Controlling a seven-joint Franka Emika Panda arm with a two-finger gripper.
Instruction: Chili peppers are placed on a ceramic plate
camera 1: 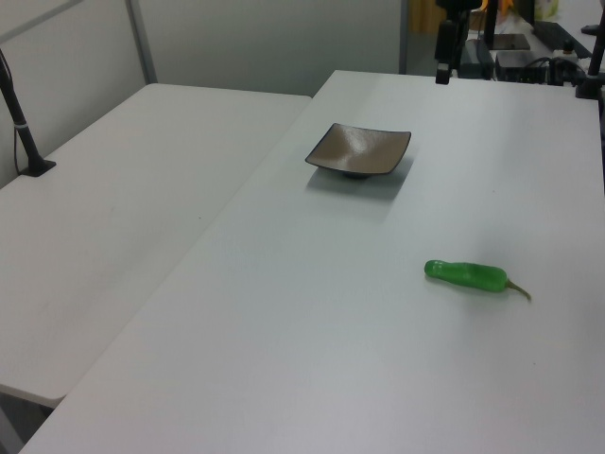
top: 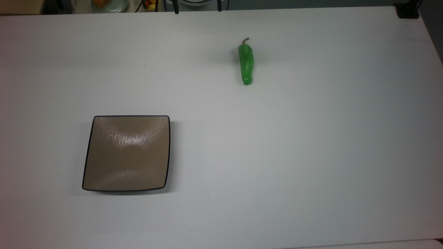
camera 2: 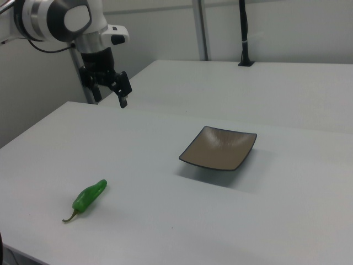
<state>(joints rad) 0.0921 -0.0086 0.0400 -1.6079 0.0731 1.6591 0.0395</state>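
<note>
The chili pepper [top: 246, 64] is bright green and lies on the white table with its stem toward the top view's upper edge; it also lies at the left view's right [camera 1: 466, 276] and the right view's near left [camera 2: 89, 197]. The ceramic plate [top: 100, 173] is square, brown and black-rimmed, bare, and stands well apart from the pepper [camera 1: 383, 161] [camera 2: 193, 155]. My gripper [camera 2: 110, 95] hangs in the air above the table's far left edge in the right view, open with nothing between its fingers, far from both the pepper and the plate.
A second white table [camera 1: 113, 208] adjoins along the left view's left. A black post [camera 2: 244, 33] rises from it. Dark stands and cables [camera 1: 444, 43] crowd the table's far end in the left view. A black block [top: 407, 11] sits at the top view's upper right corner.
</note>
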